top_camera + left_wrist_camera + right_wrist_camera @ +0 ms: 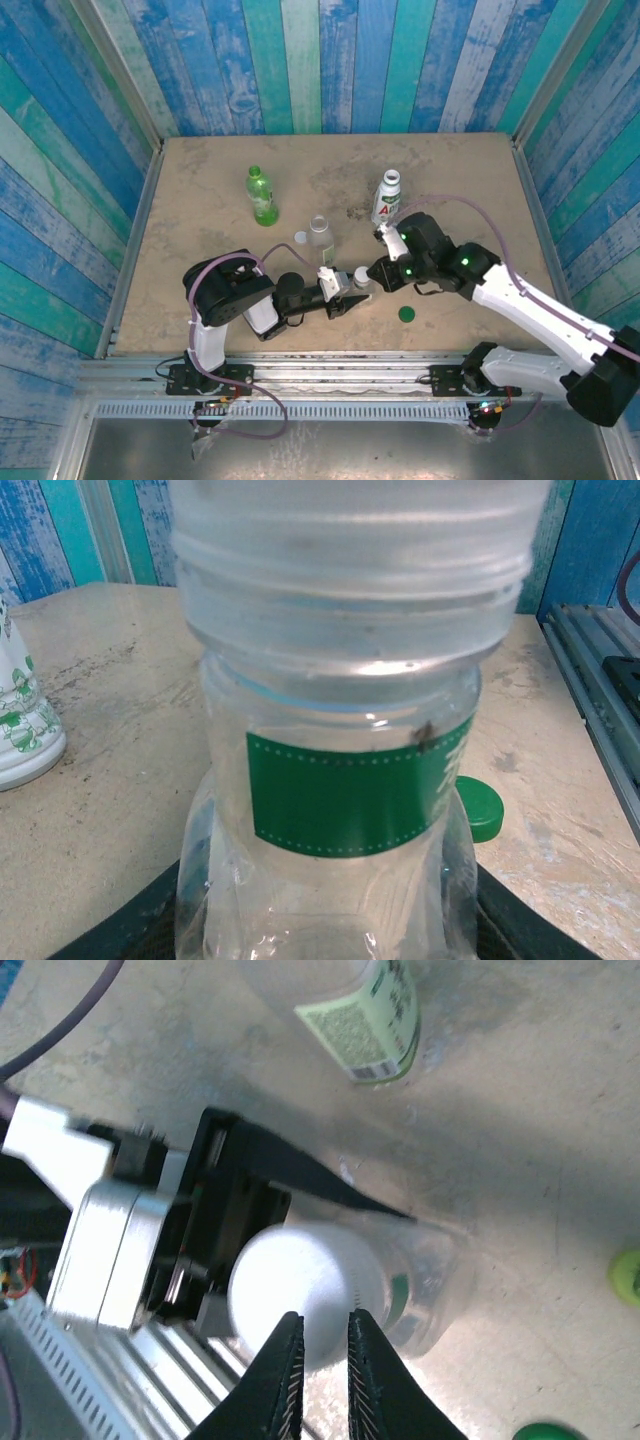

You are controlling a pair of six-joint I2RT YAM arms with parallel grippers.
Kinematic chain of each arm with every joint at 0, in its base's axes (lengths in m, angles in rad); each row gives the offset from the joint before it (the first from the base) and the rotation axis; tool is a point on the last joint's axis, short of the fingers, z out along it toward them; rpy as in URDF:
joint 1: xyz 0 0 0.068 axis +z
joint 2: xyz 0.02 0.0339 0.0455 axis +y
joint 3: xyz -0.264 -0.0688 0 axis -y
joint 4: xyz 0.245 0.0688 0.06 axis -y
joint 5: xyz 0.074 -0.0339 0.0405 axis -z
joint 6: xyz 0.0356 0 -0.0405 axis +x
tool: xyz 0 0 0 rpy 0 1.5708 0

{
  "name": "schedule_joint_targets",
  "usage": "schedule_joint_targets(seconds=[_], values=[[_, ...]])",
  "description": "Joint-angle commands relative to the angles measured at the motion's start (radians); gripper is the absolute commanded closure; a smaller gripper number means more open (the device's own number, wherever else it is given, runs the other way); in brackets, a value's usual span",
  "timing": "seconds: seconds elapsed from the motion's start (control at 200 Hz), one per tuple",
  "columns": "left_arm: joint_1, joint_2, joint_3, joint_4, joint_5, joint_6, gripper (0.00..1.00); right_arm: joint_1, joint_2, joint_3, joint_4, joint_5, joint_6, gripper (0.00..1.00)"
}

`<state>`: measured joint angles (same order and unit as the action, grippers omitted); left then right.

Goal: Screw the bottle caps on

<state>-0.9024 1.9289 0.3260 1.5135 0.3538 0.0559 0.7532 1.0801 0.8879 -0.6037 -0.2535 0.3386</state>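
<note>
Tabletop (180, 210), beige and scuffed, carries everything inside blue-green plank walls. Toward the back left stands the green bottle (262, 197), and toward the back right the white bottle (387, 200) with its red-and-green label. The tall clear bottle (320, 233) stands between them, nearer the arms.

In front of it, near the table's middle, the left gripper (350, 287) reaches in from the left. Its black fingers are clamped on either side of the short clear bottle (350, 780), holding it upright by the body, where a green label band wraps it. A white cap (300, 1280) sits on that bottle's neck.

The right gripper (323, 1318) hangs just to the right of this cap. Its fingers are drawn nearly together with only a thin slit between them, and they grasp nothing that can be seen.

The dark green cap (407, 314) lies flat on the table just right of the held bottle. A loose white cap (300, 238) lies just beside the tall clear bottle, on its left.
</note>
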Motion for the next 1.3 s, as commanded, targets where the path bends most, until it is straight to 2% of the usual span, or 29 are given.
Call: schedule_joint_targets(seconds=[0.0,0.065,0.215,0.295,0.375,0.566,0.666,0.751,0.871,1.056,1.121,1.292], values=[[-0.001,-0.038,0.013,-0.014,-0.011,-0.003,0.47,0.030,-0.017,-0.051,-0.054,-0.114,0.005,0.84],[0.000,-0.039,0.012,-0.013,-0.011,-0.002,0.47,0.032,-0.038,-0.039,-0.065,-0.089,0.000,0.81],[0.000,-0.041,0.009,-0.015,-0.010,0.000,0.47,0.028,-0.086,-0.002,-0.049,0.054,0.007,0.73],[0.000,-0.041,0.008,-0.019,-0.010,0.005,0.47,0.016,-0.076,0.019,-0.021,0.080,0.002,0.68],[-0.001,-0.042,0.008,-0.020,-0.011,0.005,0.47,0.001,-0.044,0.047,0.001,0.089,-0.002,0.67],[0.000,-0.038,0.010,-0.013,-0.013,0.005,0.47,-0.034,0.067,0.096,0.001,0.018,-0.034,0.72],[0.000,-0.041,0.011,-0.015,-0.013,0.004,0.47,-0.034,0.076,0.064,0.001,-0.025,-0.029,0.74],[0.000,-0.040,0.011,-0.013,-0.013,0.002,0.48,-0.034,0.055,0.023,-0.003,-0.081,-0.027,0.78],[0.000,-0.040,0.014,-0.015,-0.010,-0.002,0.48,-0.026,0.000,-0.049,-0.004,-0.143,-0.003,0.80],[0.000,-0.049,0.014,-0.021,-0.012,0.000,0.48,-0.008,-0.090,-0.098,0.003,-0.160,0.011,0.82],[0.000,-0.053,0.011,-0.018,-0.010,0.002,0.48,-0.008,-0.111,-0.072,-0.018,-0.109,-0.020,0.77],[-0.001,-0.117,-0.018,-0.038,-0.002,0.015,0.48,-0.005,-0.112,0.046,-0.094,-0.035,-0.205,0.45]])
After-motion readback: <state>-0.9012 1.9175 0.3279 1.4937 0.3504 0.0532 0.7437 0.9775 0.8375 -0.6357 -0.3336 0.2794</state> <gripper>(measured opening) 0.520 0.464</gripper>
